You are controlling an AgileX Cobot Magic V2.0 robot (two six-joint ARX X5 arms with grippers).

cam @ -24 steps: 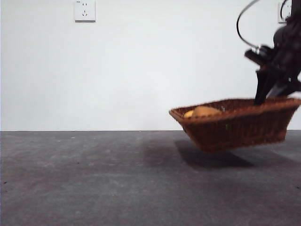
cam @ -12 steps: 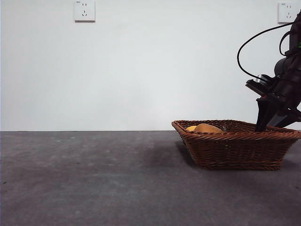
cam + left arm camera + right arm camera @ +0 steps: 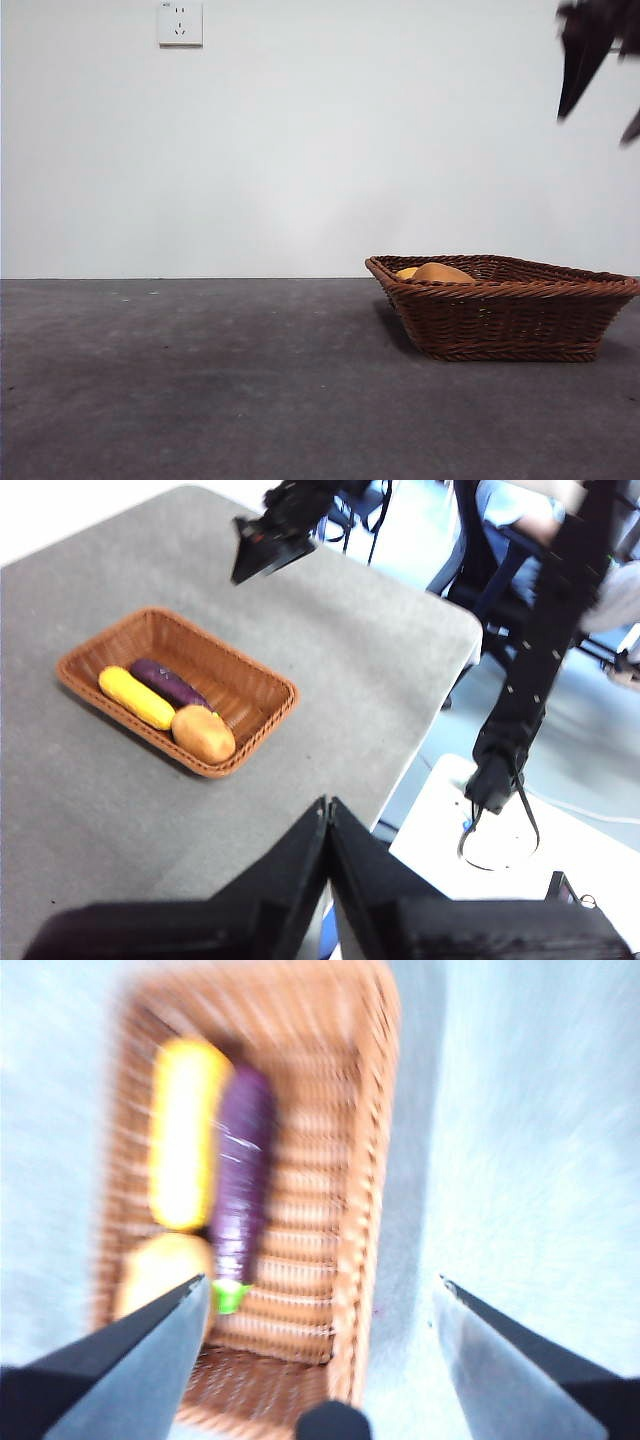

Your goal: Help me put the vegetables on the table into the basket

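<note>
Resting on the table (image 3: 200, 380), the basket (image 3: 505, 325) shows the potato and a bit of the corn cob over its rim from the front — the left wrist view reveals corn cob (image 3: 136, 697), eggplant (image 3: 168, 683) and potato lying together inside. The right gripper (image 3: 320, 1295) hangs above the basket, jaws spread wide and empty; the left gripper (image 3: 327, 810) sits well apart from the basket, jaws pressed together.
</note>
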